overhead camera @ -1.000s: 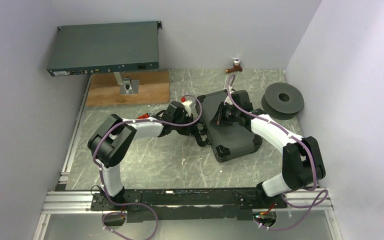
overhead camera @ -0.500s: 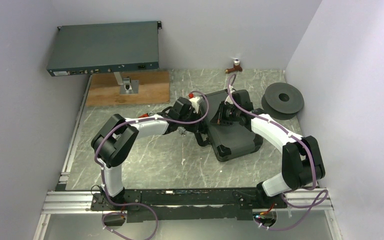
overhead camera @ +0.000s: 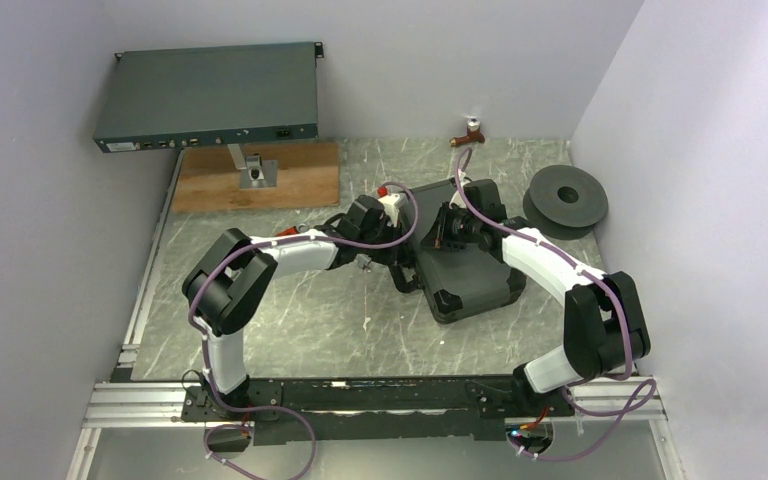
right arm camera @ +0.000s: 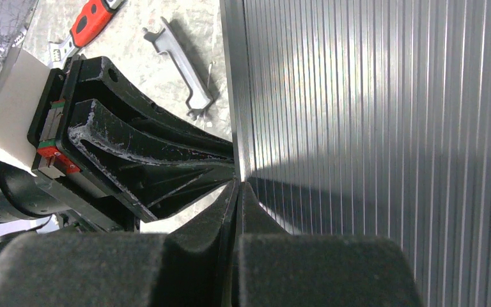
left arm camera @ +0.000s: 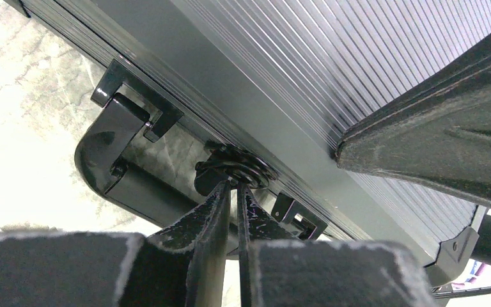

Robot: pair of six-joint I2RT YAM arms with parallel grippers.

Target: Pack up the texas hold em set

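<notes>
The left fingers (left arm camera: pixel 235 193) are pressed shut with nothing between them. Their tips rest against a bunched black cord by the side wall of the black case (overhead camera: pixel 472 275). The case lies closed and flat on the worktop (overhead camera: pixel 300 315), and in the left wrist view its ribbed lid runs directly ahead of and above those tips. The case handle (left arm camera: pixel 112 160) sticks out just to the left of the left fingers, over the marble-patterned surface.

The right fingers (right arm camera: pixel 236 192) are likewise closed on nothing, with their tips at the very edge of the ribbed lid. The left fingers come in just beside them from the other side of that edge. Beyond the right fingers, off the case, a small grey metal bracket (right arm camera: pixel 182 70) lies on the worktop. Farther out in the same direction is a red-handled wrench (right arm camera: pixel 89 16). A dark round spool (overhead camera: pixel 565 198) sits well apart from the right fingers, near the wall.
</notes>
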